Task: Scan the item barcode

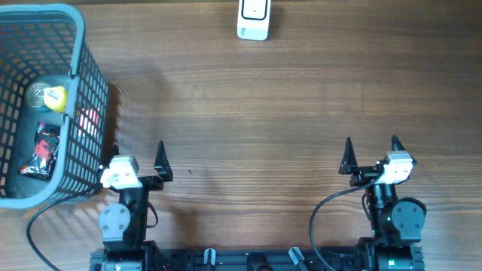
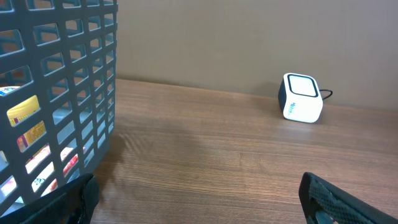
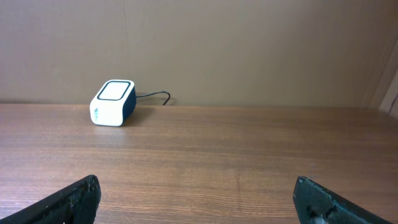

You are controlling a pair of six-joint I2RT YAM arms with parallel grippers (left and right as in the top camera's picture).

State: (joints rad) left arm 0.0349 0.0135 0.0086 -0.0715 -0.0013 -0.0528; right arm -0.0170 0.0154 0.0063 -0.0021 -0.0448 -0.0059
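K: Fingers first: the left fingers [image 1: 138, 156] are spread wide with nothing between them, parked just beside the basket [image 1: 77, 45] at the near edge of the desk [image 1: 248, 113]. On the other side the right fingers [image 1: 371, 154] are the same, wide apart and empty over bare wood.

M: Noted. Item location?

K: Nothing is out yet. Candidates lie in the bottom of the basket: a dark packet [image 1: 44, 149] with red print toward the near end, and a can [image 1: 47, 96] with a yellow top behind it. Something red shows through the mesh wall; I cannot identify it. At the far edge sits the scanner [image 1: 254, 19], well apart from both arms, its pale window tilted upward.

M: Handling estimate?

K: Packet: probably light, soft, crinkly film, likely slick. I would pinch it by an end seam or a corner so the flat faces stay uncovered for the scanner. Expect droop; a fold across the code could spoil the read. Can: stiff, heavier, won't deform, but the round side may slip or roll. Grip across the body, from above.

M: Barcode position?

K: Not visible on either. Access looks top-down only, since the walls are tall. The left arm is nearest.
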